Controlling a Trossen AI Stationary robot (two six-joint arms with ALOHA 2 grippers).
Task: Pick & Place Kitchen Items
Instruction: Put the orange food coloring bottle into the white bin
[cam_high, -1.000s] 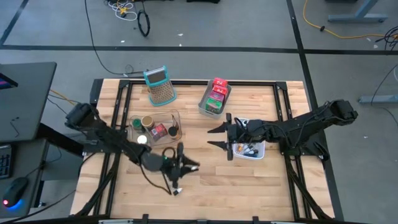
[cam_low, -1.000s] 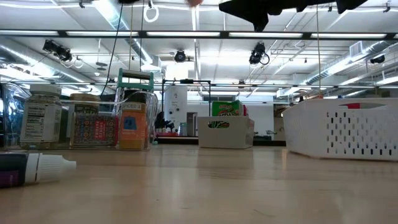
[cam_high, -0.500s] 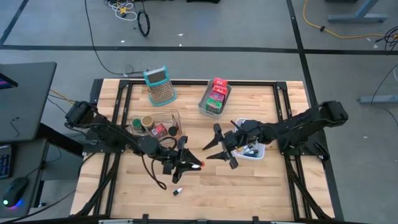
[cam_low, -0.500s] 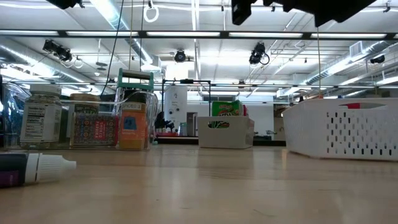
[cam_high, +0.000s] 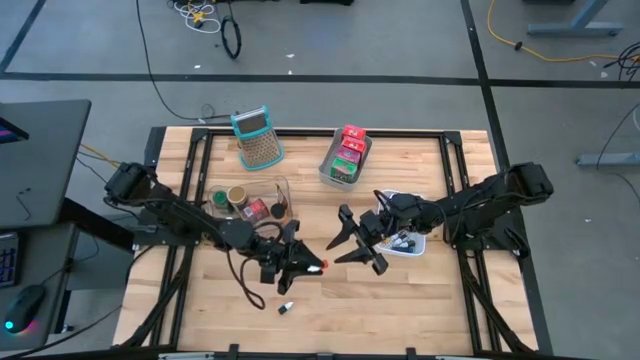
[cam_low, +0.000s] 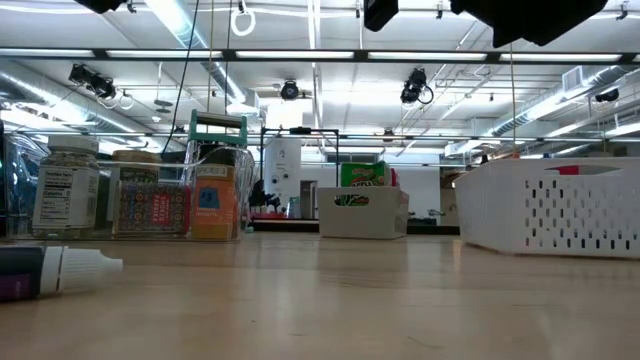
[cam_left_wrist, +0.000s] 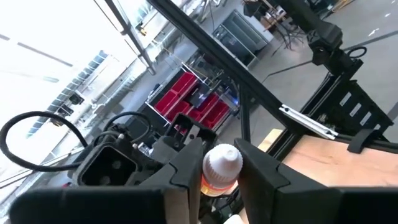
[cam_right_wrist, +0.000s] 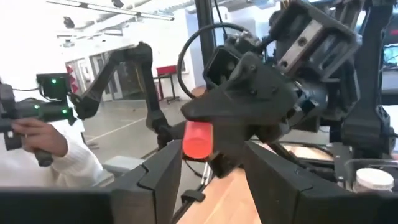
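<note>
Handing the small bottle across, mid-counter

My left pincer (cam_high: 312, 266) grips a red-bottomed bottle (cam_left_wrist: 221, 169), held above the counter (cam_high: 420, 300), base aimed at my part-open, empty right pincer (cam_high: 358, 240), just beside.

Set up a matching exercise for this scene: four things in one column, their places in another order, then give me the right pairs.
Things:
1. teal-handled metal grater
2. small red-bodied, white-capped bottle
3. small dark dropper bottle
4. red and green packets

Places:
A. lying loose on the table's near part
B. clamped in the left hand
C. in the grey bin
D. upright at the table's far edge

Pairs: 1-D, 2-B, 3-A, 4-C
</note>
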